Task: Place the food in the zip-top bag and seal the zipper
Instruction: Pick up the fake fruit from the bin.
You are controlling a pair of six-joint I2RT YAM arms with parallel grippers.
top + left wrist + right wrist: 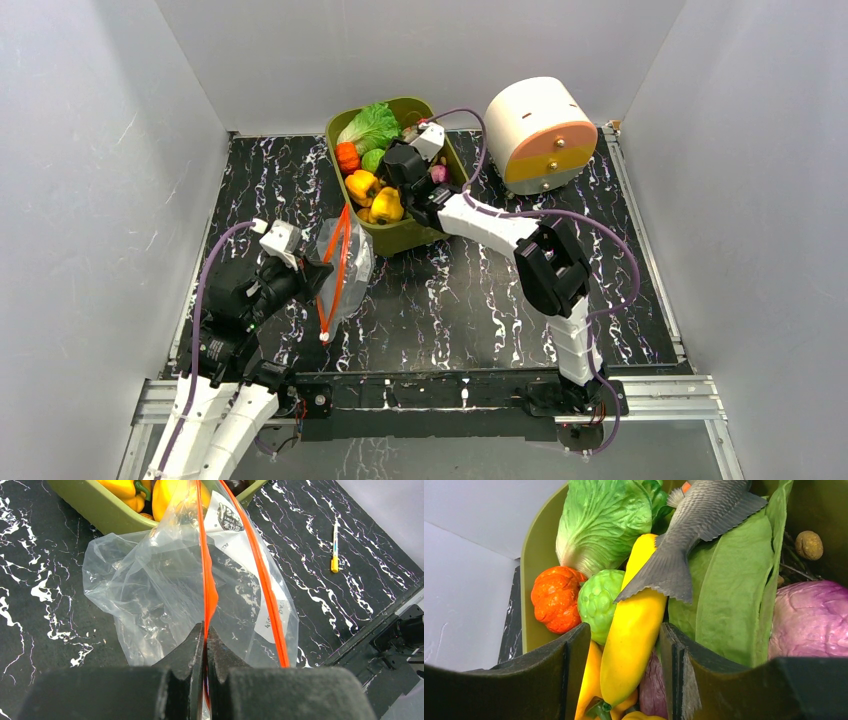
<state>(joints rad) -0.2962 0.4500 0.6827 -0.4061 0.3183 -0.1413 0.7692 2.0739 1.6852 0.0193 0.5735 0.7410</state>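
The crinkly clear bag's (140, 590) red-orange zipper strip (206, 570) is clamped by left fingers (185, 652); a yellow toy fruit (634, 630) is straddled by spread right fingers (573, 662).

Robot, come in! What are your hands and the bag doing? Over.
Left gripper shut on zipper, bag mouth open. Right gripper open astride yellow food in tub. Fish tail lies over it.

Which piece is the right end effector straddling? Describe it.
Look in the olive tub at the table's far edge. Between the right end effector's open fingers lies a long yellow piece. It is smooth and slim, tucked under the grey fish tail, unlike the blocky yellow peppers.
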